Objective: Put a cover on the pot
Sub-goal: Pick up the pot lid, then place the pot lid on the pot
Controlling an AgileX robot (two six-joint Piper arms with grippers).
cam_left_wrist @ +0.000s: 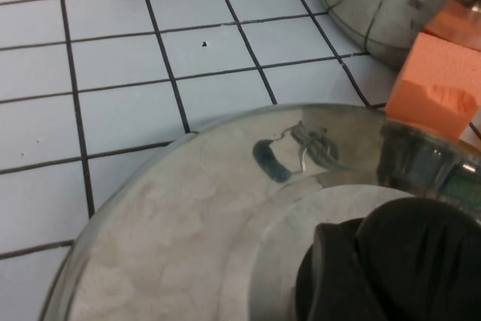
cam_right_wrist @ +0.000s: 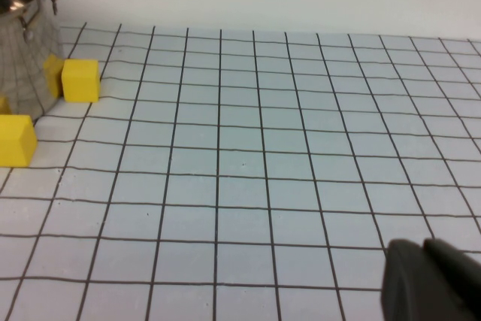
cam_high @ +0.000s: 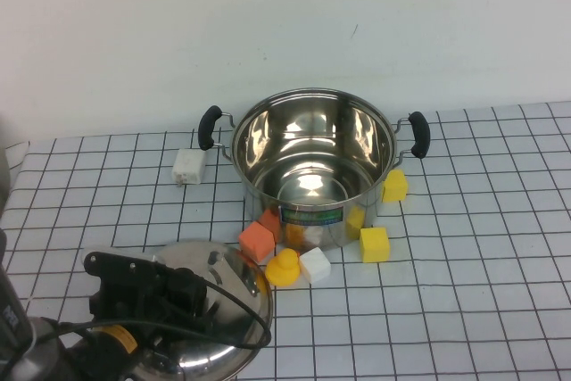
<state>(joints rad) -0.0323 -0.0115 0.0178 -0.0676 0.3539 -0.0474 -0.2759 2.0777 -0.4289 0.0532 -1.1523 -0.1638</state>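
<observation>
Nearest, the left hand (cam_high: 147,296) is poised over the domed lid (cam_high: 223,310), apparently at its black knob (cam_left_wrist: 398,261); whether it is clenched cannot be told. The steel is judged rigid, slippery, fairly heavy. Coloured blocks (cam_high: 285,260) crowd the open pot (cam_high: 312,167) mid-worktop (cam_high: 482,292). The right hand (cam_right_wrist: 436,280) is parked apart, shut and empty.

From above on the robot's side, we look down at the whole table (cam_high: 500,310). Our left wrist view sits very close over the lid (cam_left_wrist: 225,216). Our right wrist view skims low, sharing the pot (cam_right_wrist: 22,43) and yellow blocks (cam_right_wrist: 80,80).
</observation>
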